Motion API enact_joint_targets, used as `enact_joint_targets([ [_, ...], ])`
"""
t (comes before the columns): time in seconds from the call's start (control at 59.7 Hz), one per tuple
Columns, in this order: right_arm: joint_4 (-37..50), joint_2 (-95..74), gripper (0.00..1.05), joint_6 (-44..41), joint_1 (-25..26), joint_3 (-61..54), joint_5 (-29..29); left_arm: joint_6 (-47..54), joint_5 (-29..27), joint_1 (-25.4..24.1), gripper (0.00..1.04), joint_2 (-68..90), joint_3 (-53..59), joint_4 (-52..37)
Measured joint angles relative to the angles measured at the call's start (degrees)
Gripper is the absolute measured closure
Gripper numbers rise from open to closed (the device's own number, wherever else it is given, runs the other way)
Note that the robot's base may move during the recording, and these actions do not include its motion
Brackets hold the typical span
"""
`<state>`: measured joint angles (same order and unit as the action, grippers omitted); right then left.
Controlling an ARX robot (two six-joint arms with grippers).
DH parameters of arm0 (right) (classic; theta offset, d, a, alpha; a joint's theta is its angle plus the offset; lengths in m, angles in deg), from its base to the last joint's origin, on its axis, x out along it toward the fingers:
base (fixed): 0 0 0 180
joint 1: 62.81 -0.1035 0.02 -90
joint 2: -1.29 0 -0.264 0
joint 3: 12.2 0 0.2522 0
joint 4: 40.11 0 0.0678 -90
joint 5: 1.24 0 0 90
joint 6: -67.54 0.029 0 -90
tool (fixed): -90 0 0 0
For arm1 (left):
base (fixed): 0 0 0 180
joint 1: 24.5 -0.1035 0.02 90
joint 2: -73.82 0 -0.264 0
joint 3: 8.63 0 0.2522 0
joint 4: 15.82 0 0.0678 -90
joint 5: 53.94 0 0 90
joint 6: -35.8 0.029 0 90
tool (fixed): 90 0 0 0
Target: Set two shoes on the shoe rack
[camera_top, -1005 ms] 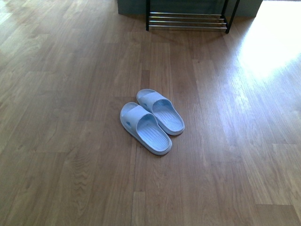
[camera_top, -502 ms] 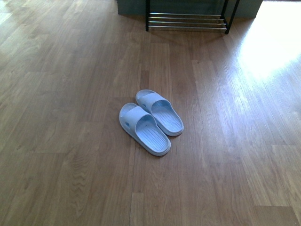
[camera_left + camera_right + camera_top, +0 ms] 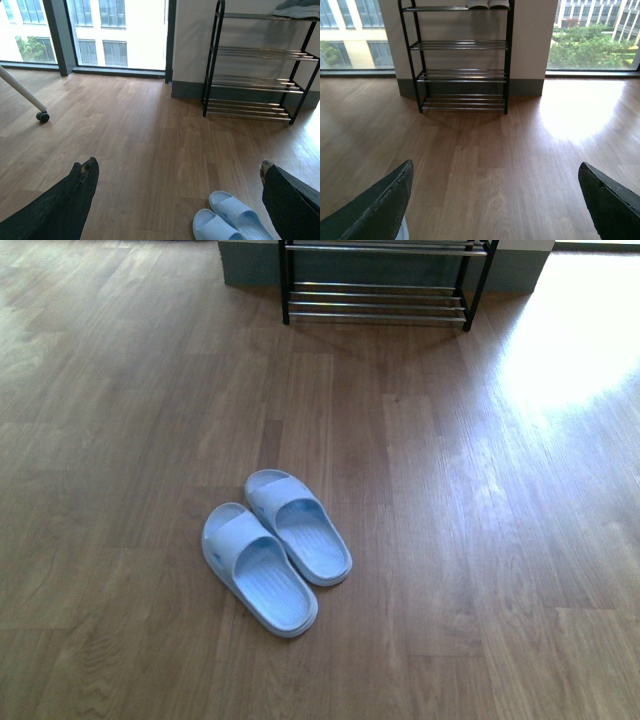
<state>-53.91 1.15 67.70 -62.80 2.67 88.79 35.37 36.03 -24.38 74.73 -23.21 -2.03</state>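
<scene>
A pair of pale blue slides [image 3: 262,575] sits side by side on the wooden floor [image 3: 480,540], well out in front of the shoe rack [image 3: 462,75], whose top tier holds grey sneakers [image 3: 488,4]. The left gripper [image 3: 177,167] and right gripper [image 3: 496,167] are both spread wide, holding nothing.

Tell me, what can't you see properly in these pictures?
- Shoe rack: front view, upper shelves cut off by the top edge.
- Grey sneakers: left wrist view, mostly cut off by the top edge.
- Blue slides: left wrist view, partly cut off by the bottom edge.
- Left tool, right tool: only finger ends show; neither appears in the front view.
</scene>
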Motion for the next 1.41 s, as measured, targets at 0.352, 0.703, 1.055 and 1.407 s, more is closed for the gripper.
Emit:
enact_joint_targets([
  [0.352,-0.02,-0.02,0.09,0.0,0.0,0.0,-0.15,-0.15,-0.31,0.07,0.09,0.09,-0.07,0.07],
  [0.703,-0.02,-0.04,0.09,0.0,0.0,0.0,0.0,-36.94,-18.4,20.72,0.09,85.02,-25.2,-3.26],
  [1.055,-0.02,-0.04,0.09,0.0,0.0,0.0,-0.02,-28.48,-19.69,23.26,0.09,127.69,-45.59,-1.36],
  [1.407,-0.02,-0.04,0.09,0.0,0.0,0.0,-0.02,-20.68,-20.85,22.75,0.09,146.97,-61.92,-0.72],
])
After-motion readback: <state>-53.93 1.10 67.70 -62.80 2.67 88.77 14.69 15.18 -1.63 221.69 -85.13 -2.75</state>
